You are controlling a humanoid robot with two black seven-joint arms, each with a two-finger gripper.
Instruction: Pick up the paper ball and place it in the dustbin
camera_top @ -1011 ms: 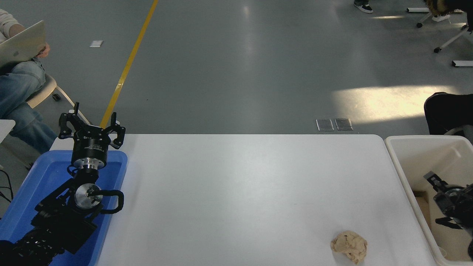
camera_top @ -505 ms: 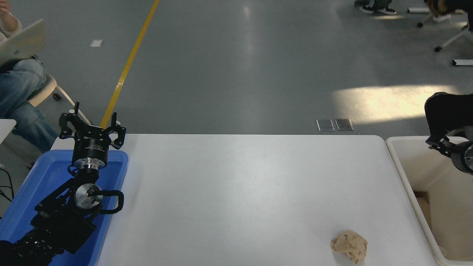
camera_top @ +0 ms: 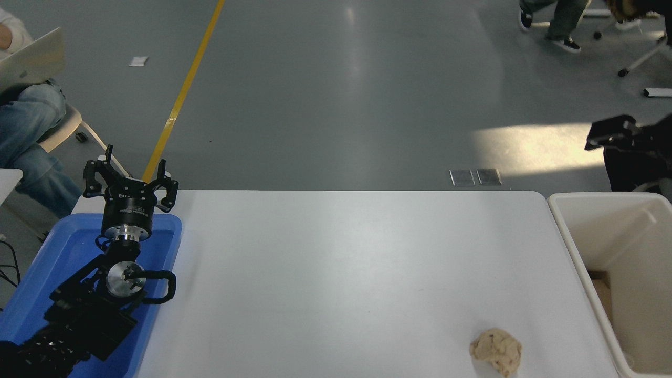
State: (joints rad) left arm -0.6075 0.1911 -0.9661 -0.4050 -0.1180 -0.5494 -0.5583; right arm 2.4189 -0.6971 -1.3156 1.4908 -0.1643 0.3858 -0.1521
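Observation:
The paper ball (camera_top: pixel 496 350), a lumpy tan wad, lies on the white table (camera_top: pixel 346 262) near its front right corner. The dustbin (camera_top: pixel 566 231), a cream-white tub, stands just off the table's right end, with something tan at its bottom. My right gripper (camera_top: pixel 610 132) is raised at the right edge, above and behind the dustbin's far rim and far from the paper ball; it shows only as a dark shape. My left gripper (camera_top: pixel 129 170) is parked open over a blue tray at the lower left, holding nothing.
A shallow blue tray (camera_top: pixel 58 247) lies under the left arm at the table's left end. A seated person with a laptop (camera_top: pixel 31 63) is at the far left. Another person's legs (camera_top: pixel 556 21) and chair legs show on the floor at top right.
My right arm has risen out of the dustbin to above its far rim. The paper ball and the left arm have not moved. A person walks at top right.

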